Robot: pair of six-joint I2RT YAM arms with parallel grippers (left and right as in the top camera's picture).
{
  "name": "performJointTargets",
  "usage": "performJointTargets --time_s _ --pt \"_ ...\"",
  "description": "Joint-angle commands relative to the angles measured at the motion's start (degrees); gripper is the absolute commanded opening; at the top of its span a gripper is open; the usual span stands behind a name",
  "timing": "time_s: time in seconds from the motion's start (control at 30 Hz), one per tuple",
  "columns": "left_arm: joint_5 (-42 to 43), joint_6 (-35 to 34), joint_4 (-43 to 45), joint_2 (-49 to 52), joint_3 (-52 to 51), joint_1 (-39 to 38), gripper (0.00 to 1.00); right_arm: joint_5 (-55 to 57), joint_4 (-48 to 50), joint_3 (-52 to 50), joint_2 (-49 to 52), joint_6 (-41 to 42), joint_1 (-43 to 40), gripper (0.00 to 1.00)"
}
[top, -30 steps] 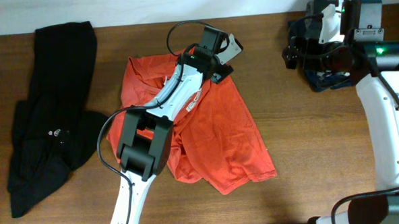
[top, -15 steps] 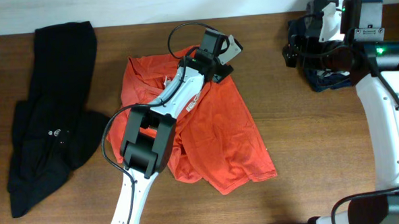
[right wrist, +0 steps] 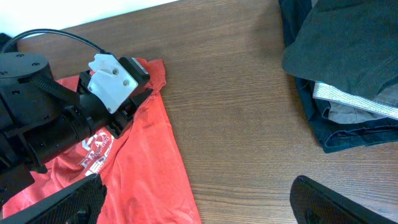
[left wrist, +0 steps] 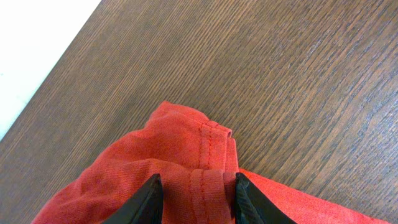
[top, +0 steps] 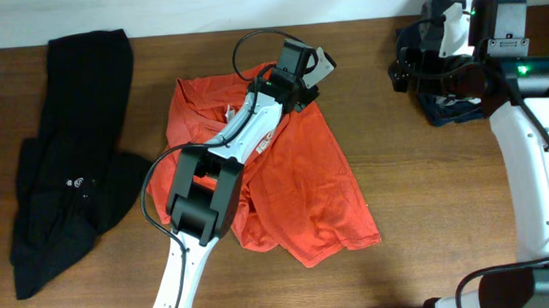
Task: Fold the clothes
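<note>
The shirt (top: 303, 181) lies rumpled in the middle of the table (top: 424, 185), its far hem corner between the closing fingers of the left gripper (left wrist: 194, 190). To fold cleanly, that corner should probably lift only a little and travel straight, so the cloth slides flat. The right gripper (right wrist: 199, 208) hangs open near the folded stack (right wrist: 348, 68), free to pin the shirt

T-shirt (top: 313, 185): solid red-orange, white lettering (right wrist: 94, 152) on the chest, hem stitching the same red. Long garment (top: 71, 163): plain black, one tiny pale mark. Table (top: 443, 193): dark brown wood grain. Folded stack (right wrist: 348, 68): dark grey over navy, pale grey-white band between. Left arm (top: 241, 128) and right arm (top: 536, 180): white links, black joints. Left gripper (left wrist: 198, 180) and right gripper (right wrist: 198, 186): black fingers. Small green light (top: 523, 68) on the right arm. Wall strip (top: 203, 8): white.
</note>
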Motion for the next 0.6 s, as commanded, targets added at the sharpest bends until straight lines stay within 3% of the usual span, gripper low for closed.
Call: performJointTargets --time_s 0.0,0.13,0.23,0.4,0.57 --pt "-0.20 -0.13 0.48 1.27 0.46 -0.26 0.37 -0.31 0.17 0.02 0.00 0.24 -0.37 0.99" --pt "-0.20 -0.13 0.90 1.27 0.46 -0.26 0.11 -0.31 0.15 0.02 0.00 0.26 -0.37 0.99" --pt "-0.20 -0.15 0.92 1.27 0.46 -0.28 0.02 -0.28 -0.02 0.02 0.00 0.24 -0.37 0.99" --pt "-0.87 -0.44 1.01 0.83 0.50 -0.26 0.01 -0.28 -0.50 0.02 0.00 0.24 -0.37 1.00" --pt "-12.02 -6.03 0.04 -3.89 1.18 0.07 0.01 -0.11 -1.73 0.02 0.00 0.22 -0.37 0.99"
